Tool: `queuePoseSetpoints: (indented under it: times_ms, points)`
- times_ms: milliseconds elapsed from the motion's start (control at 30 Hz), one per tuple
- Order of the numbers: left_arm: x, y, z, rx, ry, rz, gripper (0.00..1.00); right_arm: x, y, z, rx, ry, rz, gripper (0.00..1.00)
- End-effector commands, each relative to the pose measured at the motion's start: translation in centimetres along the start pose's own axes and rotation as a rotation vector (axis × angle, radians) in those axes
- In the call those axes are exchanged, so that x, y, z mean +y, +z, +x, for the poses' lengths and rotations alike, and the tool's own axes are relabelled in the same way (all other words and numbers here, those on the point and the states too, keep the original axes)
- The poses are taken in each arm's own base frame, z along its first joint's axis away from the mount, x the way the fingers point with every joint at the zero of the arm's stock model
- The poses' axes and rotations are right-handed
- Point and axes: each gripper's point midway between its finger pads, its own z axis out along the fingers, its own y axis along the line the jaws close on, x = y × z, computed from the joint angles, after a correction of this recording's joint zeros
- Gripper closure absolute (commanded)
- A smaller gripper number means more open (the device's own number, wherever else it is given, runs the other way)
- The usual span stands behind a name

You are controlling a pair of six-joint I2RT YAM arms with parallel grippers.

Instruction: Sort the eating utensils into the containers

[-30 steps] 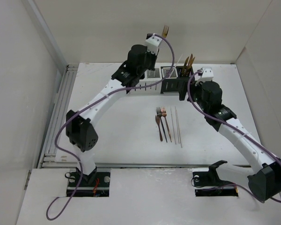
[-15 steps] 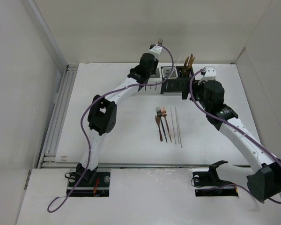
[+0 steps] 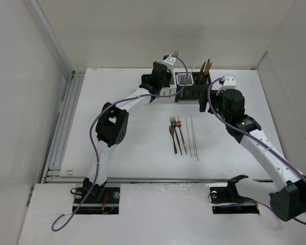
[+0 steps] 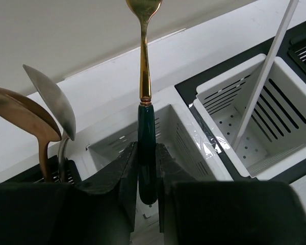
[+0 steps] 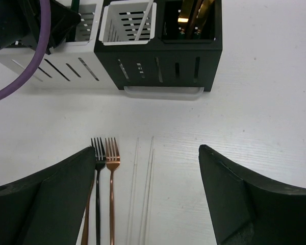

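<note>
Left pincer [image 4: 147, 171] is clamped on the dark handle of a fork [image 4: 144, 76], which stands upright, head up, over a white holder [image 4: 188, 148]. Right pincer [image 5: 145, 153], fingers spread wide, hangs nearer than that holder, above loose forks [image 5: 111, 173] and white sticks [image 5: 143, 204].

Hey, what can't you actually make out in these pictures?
- Left wrist view: the held utensil has its head cut off by the top edge.
- Right wrist view: the loose forks run off the bottom edge; the right hand hides the neighbouring piece's head.
- Top view: what stands in the containers is too small to identify.
</note>
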Motion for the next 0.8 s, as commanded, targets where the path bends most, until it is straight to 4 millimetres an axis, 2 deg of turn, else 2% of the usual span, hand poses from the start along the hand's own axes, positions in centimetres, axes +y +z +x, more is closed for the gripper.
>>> queuePoseSetpoints:
  times_ms: [0, 33, 133, 167, 200, 267, 300, 333, 367, 433, 467, 500, 533, 567, 600, 633, 667, 733, 767]
  points:
    - [-0.6, -0.2, -1.7, -0.050, -0.038, 0.021, 1.00, -0.3, -1.6, -2.5, -0.068, 0.037, 0.010, 0.14]
    - [-0.6, -0.2, -1.3, -0.035, -0.036, 0.021, 1.00, -0.4, -1.5, -2.1, -0.060, 0.035, 0.012, 0.14]
    - [-0.6, -0.7, 0.0, 0.021, -0.048, 0.020, 0.68, -0.3, -1.9, -1.5, -0.035, 0.041, 0.006, 0.11]
    - [-0.6, -0.8, 0.9, 0.045, -0.055, 0.019, 0.64, -0.3, -2.0, -1.0, -0.013, 0.037, 0.002, 0.07]
    - [-0.8, -1.2, 0.7, 0.054, -0.055, 0.031, 0.60, -0.3, -1.8, -0.3, 0.012, 0.043, 0.008, 0.06]
    - [-0.8, -1.7, 0.9, 0.072, -0.063, 0.030, 0.58, -0.2, -1.6, 1.1, 0.077, 0.053, 0.005, 0.04]
    - [-0.8, -2.0, 0.6, 0.074, -0.075, 0.030, 0.57, -0.6, -1.3, 3.5, 0.168, 0.047, 0.028, 0.04]
    - [-0.1, -2.5, 0.4, 0.086, -0.086, 0.020, 0.57, -0.6, -1.3, 4.1, 0.204, 0.063, 0.039, 0.06]
    - [-0.1, -2.6, -0.4, 0.079, -0.087, 0.020, 0.57, -0.8, -1.2, 5.2, 0.249, 0.066, 0.052, 0.08]
    - [0.5, -3.6, -2.0, 0.077, -0.116, 0.011, 0.56, -1.0, -0.9, 8.3, 0.367, 0.053, 0.079, 0.21]
    - [0.9, -3.7, -2.4, 0.077, -0.115, -0.012, 0.56, -0.7, -0.6, 9.0, 0.393, 0.053, 0.064, 0.27]
    - [1.2, -4.3, -4.4, 0.047, -0.130, -0.021, 0.56, -0.4, -0.4, 10.2, 0.429, 0.045, 0.057, 0.31]
    - [1.4, -4.5, -4.8, 0.049, -0.129, -0.032, 0.56, -0.6, 0.3, 11.8, 0.475, 0.036, 0.070, 0.39]
    - [1.7, -5.3, -5.2, 0.067, -0.138, -0.046, 0.56, -0.5, 0.7, 12.8, 0.509, 0.045, 0.067, 0.41]
    - [2.3, -6.1, -7.0, 0.043, -0.141, -0.073, 0.56, 0.0, 0.9, 13.8, 0.543, 0.035, 0.057, 0.43]
    - [2.6, -6.4, -7.1, 0.053, -0.149, -0.092, 0.56, 0.1, 1.5, 14.0, 0.556, 0.042, 0.063, 0.46]
    - [3.0, -7.6, -7.6, 0.073, -0.145, -0.108, 0.56, 0.3, 2.2, 15.7, 0.610, 0.025, 0.069, 0.46]
    - [4.1, -9.1, -9.1, 0.067, -0.143, -0.162, 0.56, 0.5, 2.7, 16.9, 0.665, 0.009, 0.079, 0.51]
    - [4.6, -9.7, -9.5, 0.072, -0.131, -0.183, 0.56, 0.5, 2.8, 18.8, 0.725, -0.010, 0.089, 0.52]
